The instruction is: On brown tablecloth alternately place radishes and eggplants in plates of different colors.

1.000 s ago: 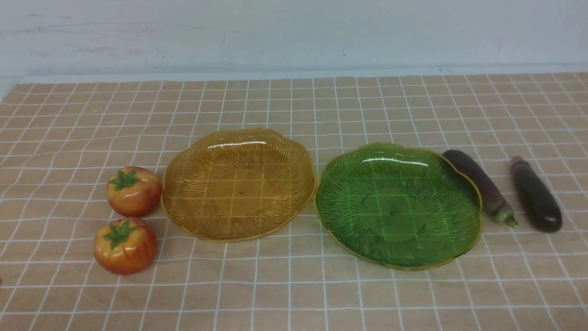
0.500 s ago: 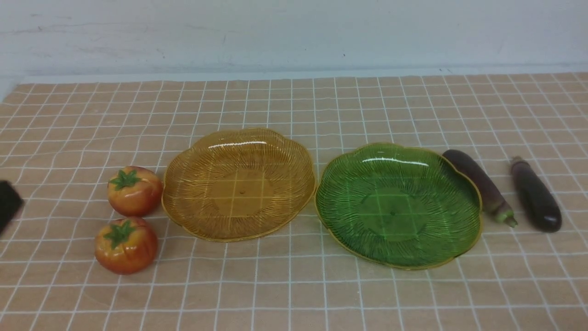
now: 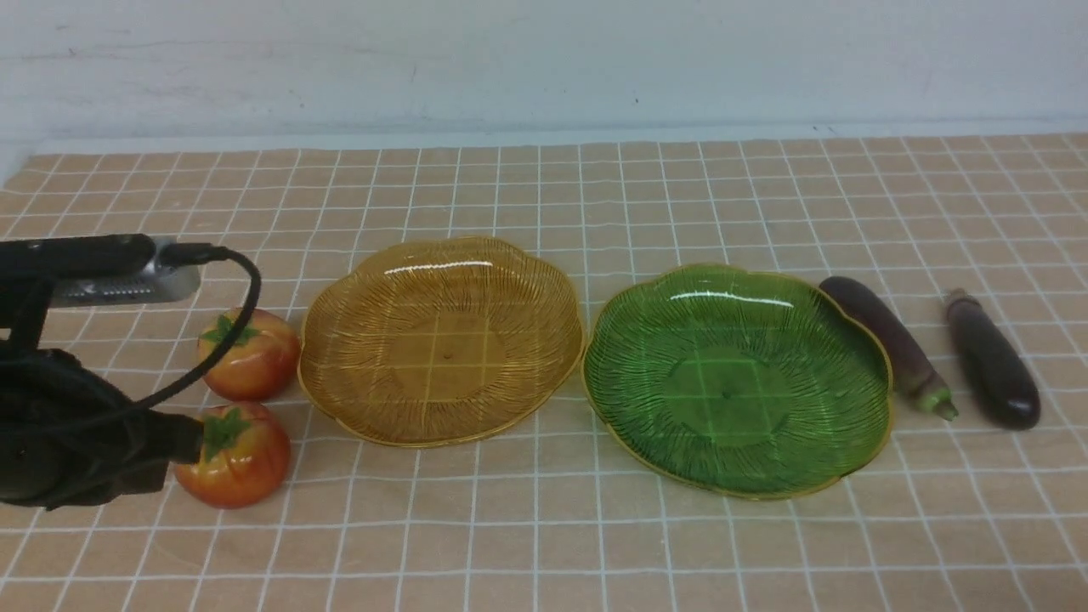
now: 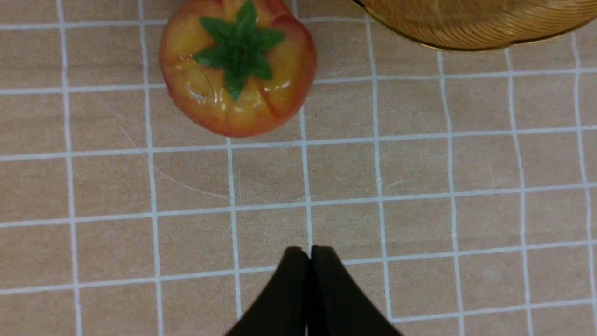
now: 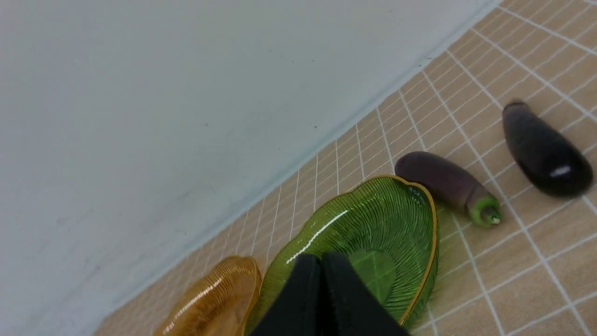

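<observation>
"What's that left gripper (image 4: 309, 254) up to?" "Closed up tight, nothing in it, just off the near tomato (image 3: 234, 455). I'd guess it's lining up to come down over that one."

"And the other tomato (image 3: 249, 354)?" "Right behind the near one, farther from us. Both sit on that arm's side, likely so it needn't reach across the amber plate (image 3: 442, 348), which lies just to the gripper's right."

"The right gripper (image 5: 319, 261)?" "Shut too, and empty. The green plate (image 3: 735, 391) is out ahead of it, with one eggplant (image 3: 888, 344) against or just beside the rim; I can't quite tell. The darker eggplant (image 3: 993, 361) lies beyond that. Probably laid there for that arm, so the two can take turns."
</observation>
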`<action>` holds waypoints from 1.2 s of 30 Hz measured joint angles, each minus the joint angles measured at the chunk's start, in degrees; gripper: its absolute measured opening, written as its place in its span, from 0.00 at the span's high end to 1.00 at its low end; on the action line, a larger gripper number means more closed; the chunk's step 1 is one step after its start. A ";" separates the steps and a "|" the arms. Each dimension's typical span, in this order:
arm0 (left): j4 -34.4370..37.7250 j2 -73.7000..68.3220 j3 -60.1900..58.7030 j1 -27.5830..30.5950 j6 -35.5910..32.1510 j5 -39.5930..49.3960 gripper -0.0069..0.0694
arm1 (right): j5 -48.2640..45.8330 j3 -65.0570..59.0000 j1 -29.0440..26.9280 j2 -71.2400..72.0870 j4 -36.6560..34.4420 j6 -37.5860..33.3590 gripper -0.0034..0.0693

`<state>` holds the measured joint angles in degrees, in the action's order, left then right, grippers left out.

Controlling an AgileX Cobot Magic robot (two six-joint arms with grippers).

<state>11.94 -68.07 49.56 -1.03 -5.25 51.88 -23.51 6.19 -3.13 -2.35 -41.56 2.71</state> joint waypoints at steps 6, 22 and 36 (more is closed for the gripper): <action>-1.75 -5.64 3.00 0.00 -3.56 -1.54 0.80 | -14.26 14.88 0.00 -17.51 0.70 -13.50 0.98; -3.81 -23.81 12.24 0.00 -3.36 -4.88 0.01 | -44.04 35.95 0.00 -43.39 1.09 -26.43 0.98; -7.74 -31.17 16.10 0.00 -3.36 -6.50 0.01 | -43.73 36.02 0.00 -43.39 1.07 -26.67 0.98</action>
<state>4.20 -99.25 65.66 -1.03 -8.61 45.38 -67.25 42.20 -3.13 -45.74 -40.49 -23.96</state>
